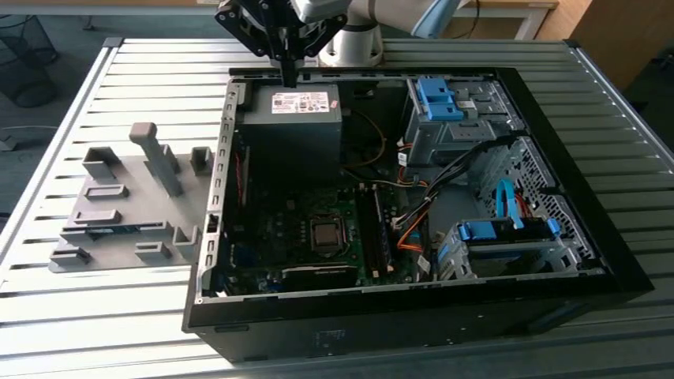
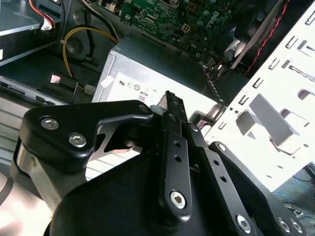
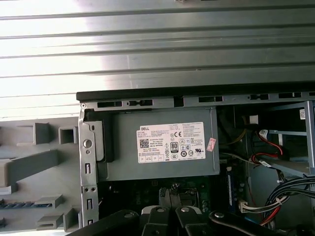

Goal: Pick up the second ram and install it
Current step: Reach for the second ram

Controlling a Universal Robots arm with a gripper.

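Gripper state: the gripper [image 1: 286,76] was seen with its fingers brought together, and nothing could be made out between them.
Gripper position: it was held well above the board-side part of the power supply [image 1: 292,118], over the open case [image 1: 421,316].
Second ram: a thin blue stick, taken to be the second ram [image 1: 114,229], was seen lying in the grey holder [image 1: 110,260] on the surface [image 1: 106,316], outside the case.
Direction from gripper: the ram lay well apart from the gripper, across the case's side wall, toward the exterior view's left and nearer that camera.
Long axis: the stick was laid flat, its length running roughly across the exterior view and roughly square to the case wall beside it.
Install site: long dark slots [image 1: 376,233] on the board were judged to be the ram's destination, on the side of the power supply nearer the exterior camera.
Hidden: the ram was partly sunk between the holder's blocks; in the first wrist view the blue strip [image 3: 22,204] was cut off at the edge.
Unclear: the chips on the stick, and whether any slot was already filled, could not be made out.
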